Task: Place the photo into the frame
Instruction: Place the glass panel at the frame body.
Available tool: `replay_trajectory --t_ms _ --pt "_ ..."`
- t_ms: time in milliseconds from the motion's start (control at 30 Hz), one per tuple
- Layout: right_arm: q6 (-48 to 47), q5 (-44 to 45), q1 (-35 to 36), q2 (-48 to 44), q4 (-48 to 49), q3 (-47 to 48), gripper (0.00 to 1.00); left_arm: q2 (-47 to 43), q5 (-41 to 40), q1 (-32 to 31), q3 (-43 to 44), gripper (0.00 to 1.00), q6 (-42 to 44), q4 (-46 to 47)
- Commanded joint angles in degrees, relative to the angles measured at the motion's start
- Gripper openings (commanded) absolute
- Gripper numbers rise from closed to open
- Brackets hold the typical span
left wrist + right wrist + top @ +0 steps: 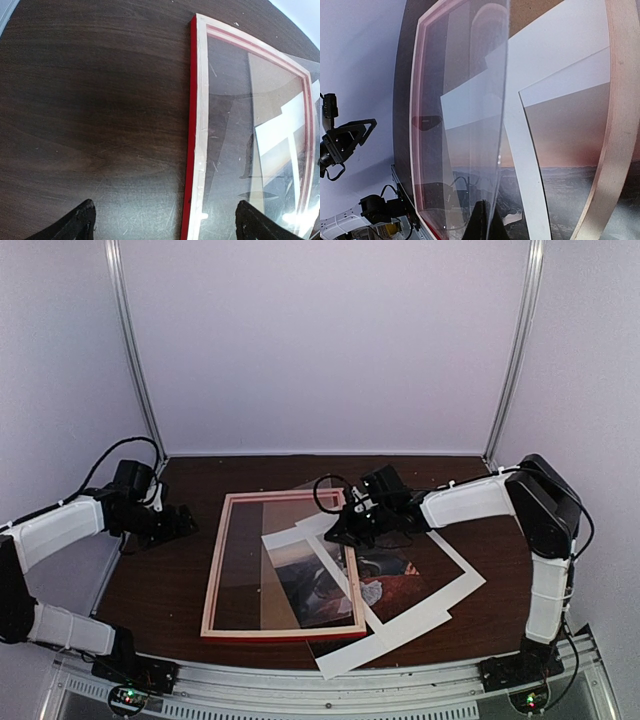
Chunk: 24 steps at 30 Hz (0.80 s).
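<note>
Top external view, biggest thing first: what's there? (Ana)

The dark table. On it lies the frame, flat, pale wood side up. (Ben)

And the photo? (Ana)

The photo lies flat on the table. Part of it is under the frame's right rail and the rest spreads out to the right of the frame, white margins showing. It's not set in yet. (Ben)

What's above the frame? (Ana)

A clear sheet, tilted up over the frame's opening. The right wrist view shows its edge running down into the right claw, which sits at the frame's far right corner with its fingers pressed together on that edge, as far as I can tell. (Ben)

The other claw? (Ana)

The left claw hovers just left of the frame, fingers spread wide, holding nothing. (Ben)

So which step is this? (Ana)

I'd say the clear sheet is being handled, before the photo's turn. Next I'd want it laid flat inside the frame's recess and let go. Then the photo has to be drawn out from under the right rail by a white margin. (Ben)

Any risk? (Ana)

The sheet could slip, or the frame could shift when the photo is pulled. The free claw might steady the left rail. (Ben)
</note>
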Motion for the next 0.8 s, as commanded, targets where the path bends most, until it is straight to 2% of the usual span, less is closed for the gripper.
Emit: replay_trajectory --t_ms 0,767 --pt "-0.7 1.9 -0.4 -2.2 -1.0 -0.8 0.0 0.6 0.7 -0.5 1.6 0.98 0.2 2.4" --pt "-1.3 2.5 -0.4 -2.3 -1.6 -1.3 0.0 1.3 0.7 -1.4 1.8 0.98 0.1 2.4"
